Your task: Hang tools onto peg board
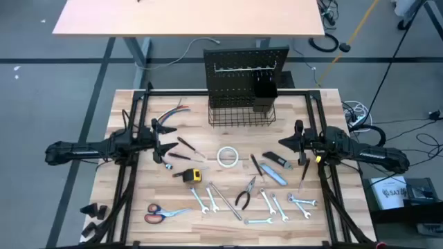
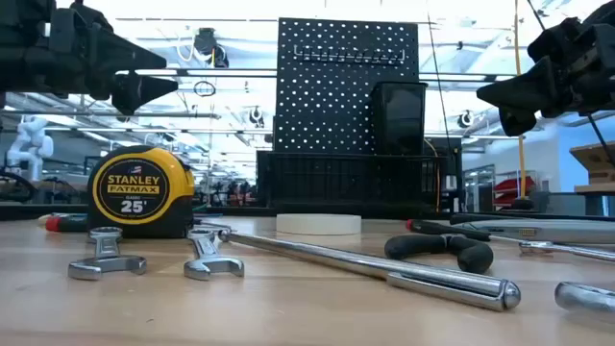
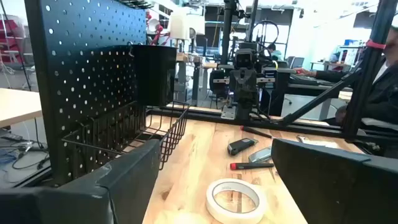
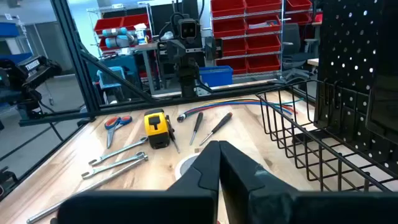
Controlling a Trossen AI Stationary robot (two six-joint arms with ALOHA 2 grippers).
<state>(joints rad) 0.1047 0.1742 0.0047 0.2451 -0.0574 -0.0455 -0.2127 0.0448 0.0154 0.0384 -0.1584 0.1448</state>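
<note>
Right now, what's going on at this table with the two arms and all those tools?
Nothing is being handled at this moment. The tools, among them a yellow tape measure, red-and-blue-handled scissors, pliers and wrenches, all lie flat on the table. The black peg board stands at the far edge with a black bin and a wire basket hung on it. The left gripper hovers open, and the right gripper hovers shut, both empty.

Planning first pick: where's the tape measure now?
High view: the tape measure lies left of centre on the table, between the screwdriver and the wrench.
</note>
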